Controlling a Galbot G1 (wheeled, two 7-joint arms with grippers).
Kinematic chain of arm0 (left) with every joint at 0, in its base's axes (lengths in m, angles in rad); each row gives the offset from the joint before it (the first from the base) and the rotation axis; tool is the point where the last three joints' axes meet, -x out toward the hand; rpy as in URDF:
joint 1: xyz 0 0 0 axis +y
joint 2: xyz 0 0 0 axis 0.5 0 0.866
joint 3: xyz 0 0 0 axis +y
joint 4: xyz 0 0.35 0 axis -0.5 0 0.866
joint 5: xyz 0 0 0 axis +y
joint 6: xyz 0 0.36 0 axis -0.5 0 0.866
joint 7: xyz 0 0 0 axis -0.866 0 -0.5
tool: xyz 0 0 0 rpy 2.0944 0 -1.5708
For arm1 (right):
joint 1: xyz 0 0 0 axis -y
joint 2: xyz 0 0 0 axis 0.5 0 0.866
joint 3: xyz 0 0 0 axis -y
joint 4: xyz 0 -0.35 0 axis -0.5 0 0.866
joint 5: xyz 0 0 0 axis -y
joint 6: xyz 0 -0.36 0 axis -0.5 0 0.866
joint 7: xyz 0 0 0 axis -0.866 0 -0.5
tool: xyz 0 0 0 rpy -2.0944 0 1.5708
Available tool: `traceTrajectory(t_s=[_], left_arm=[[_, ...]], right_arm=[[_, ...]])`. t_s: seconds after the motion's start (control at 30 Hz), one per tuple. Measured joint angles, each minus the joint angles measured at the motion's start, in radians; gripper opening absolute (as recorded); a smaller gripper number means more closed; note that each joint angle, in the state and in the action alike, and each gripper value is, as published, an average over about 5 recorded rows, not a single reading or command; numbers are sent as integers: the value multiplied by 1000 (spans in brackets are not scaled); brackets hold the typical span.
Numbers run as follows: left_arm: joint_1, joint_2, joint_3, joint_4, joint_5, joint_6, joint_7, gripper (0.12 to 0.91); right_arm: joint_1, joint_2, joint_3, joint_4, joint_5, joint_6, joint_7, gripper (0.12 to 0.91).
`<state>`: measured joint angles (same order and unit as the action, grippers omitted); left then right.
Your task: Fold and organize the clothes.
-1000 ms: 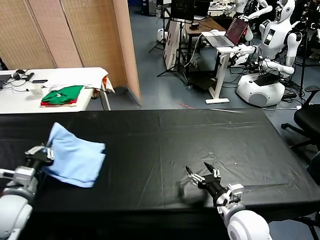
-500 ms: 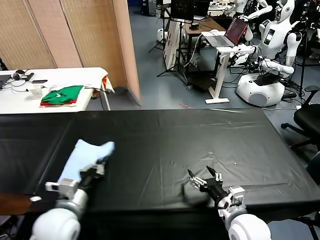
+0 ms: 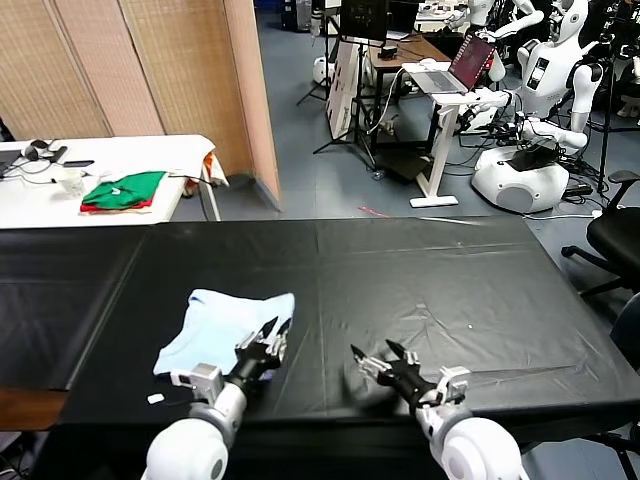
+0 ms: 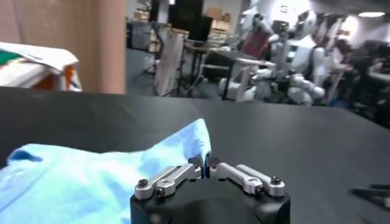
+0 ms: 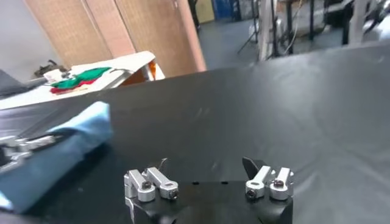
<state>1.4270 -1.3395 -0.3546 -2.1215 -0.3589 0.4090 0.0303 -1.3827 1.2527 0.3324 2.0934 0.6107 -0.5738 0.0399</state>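
The clothes, a pale light-blue T-shirt (image 3: 215, 318), lie folded in a loose bundle on the black table (image 3: 450, 270), left of centre and close to the front edge. My left gripper (image 3: 274, 332) is at the shirt's right edge. In the left wrist view the shirt (image 4: 91, 176) spreads out ahead, and the left gripper (image 4: 205, 163) has its jaws nearly together with a thin edge of blue cloth pinched between them. My right gripper (image 3: 378, 358) hovers low over bare table just right of the shirt. It stands open and empty (image 5: 205, 163), with the shirt (image 5: 67, 146) off to one side.
A white side table (image 3: 60, 205) at the back left holds a green and red garment pile (image 3: 125, 190). Behind the table stand a wooden screen (image 3: 150, 70), a laptop desk (image 3: 450, 80) and other robots (image 3: 530, 150). An office chair (image 3: 615, 235) is at the right.
My left arm swept the shirt from the table's far left toward the front middle and still holds its edge up there. The right gripper shifted slightly left, still open.
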Motion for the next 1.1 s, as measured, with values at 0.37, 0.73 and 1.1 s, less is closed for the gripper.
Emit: traceTrajectory(t_s=[0.37,0.73,1.1], left_arm=[[21,71,-79,-29,-30,-40,7,905],[69,52,-123,-36,22,-54,-1,907],[86,37,-135,-24,53,-72,-16,907]], right_arm=[[160,56,-201,-125,63,-7,42,907],[214,98,-270,-216,68,6,38,591],[200,64,-200,-181,25,-34,-1,142]])
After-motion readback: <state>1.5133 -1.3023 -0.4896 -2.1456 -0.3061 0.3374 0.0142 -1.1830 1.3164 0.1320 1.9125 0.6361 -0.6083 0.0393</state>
